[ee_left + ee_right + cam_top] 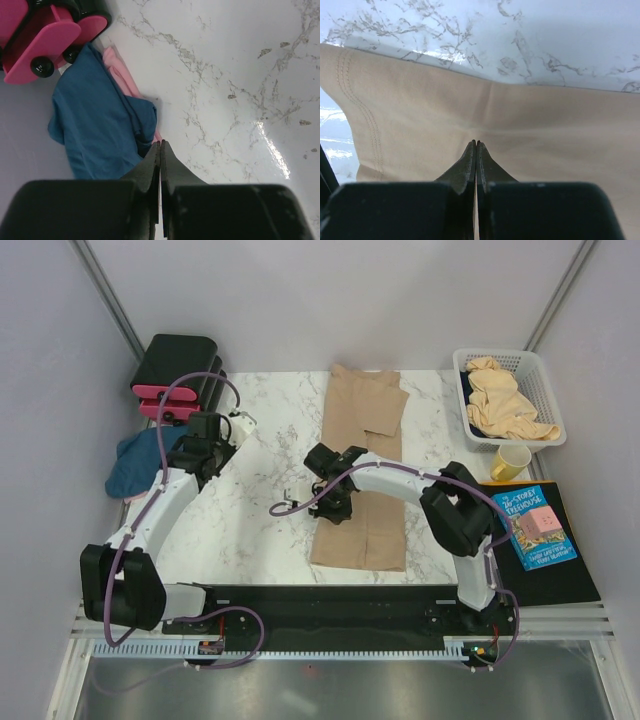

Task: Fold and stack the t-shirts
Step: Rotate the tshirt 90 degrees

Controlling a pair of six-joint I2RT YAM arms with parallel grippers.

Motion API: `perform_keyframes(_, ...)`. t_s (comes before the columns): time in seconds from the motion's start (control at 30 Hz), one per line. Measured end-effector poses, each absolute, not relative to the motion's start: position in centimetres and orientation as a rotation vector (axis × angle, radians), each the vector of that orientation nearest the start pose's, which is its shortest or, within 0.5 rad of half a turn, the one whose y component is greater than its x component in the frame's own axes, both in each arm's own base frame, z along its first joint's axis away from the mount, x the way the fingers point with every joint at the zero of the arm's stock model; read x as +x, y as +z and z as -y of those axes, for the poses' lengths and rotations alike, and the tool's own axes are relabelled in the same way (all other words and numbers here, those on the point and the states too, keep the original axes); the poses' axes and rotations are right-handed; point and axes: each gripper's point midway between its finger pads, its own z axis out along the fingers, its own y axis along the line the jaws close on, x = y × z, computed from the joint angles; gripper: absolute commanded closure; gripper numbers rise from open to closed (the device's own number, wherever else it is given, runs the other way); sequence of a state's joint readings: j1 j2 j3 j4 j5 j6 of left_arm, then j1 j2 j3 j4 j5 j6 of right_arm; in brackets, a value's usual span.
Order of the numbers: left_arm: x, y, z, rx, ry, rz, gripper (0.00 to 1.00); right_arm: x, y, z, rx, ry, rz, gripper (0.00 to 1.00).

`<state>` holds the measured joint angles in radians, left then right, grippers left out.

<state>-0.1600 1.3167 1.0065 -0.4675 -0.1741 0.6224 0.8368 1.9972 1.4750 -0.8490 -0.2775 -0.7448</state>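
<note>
Tan t-shirt [362, 410], folded narrow, long axis running near to far

The left arm [165, 495] is white and black with a purple cable on it. It goes up from its base at the near left corner and leans away toward the far side. The left gripper [160, 146], a black claw with two fingers [150, 170], points down and back toward its base. Its fingers are pressed flat together with no gap. The right arm [392, 473] is white and black too. It rises from its base at the near right, bends at the elbow and reaches left toward the middle. The right gripper [476, 145], also a black two-finger claw, points down, and both its fingers touch right to the tips.
</note>
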Motion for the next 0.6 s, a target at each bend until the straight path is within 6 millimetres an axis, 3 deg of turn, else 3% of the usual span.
perform_keyframes(0.37,36.0,16.4,-0.1,0.796,0.444,-2.207,0.98,25.7,3.3,-34.1,-2.108,0.422,-1.959,1.00)
perform_keyframes(0.6,36.1,16.4,-0.1,0.794,0.445,-2.204,0.98,25.7,1.8,-34.4,-2.118,0.427,-1.978,1.00)
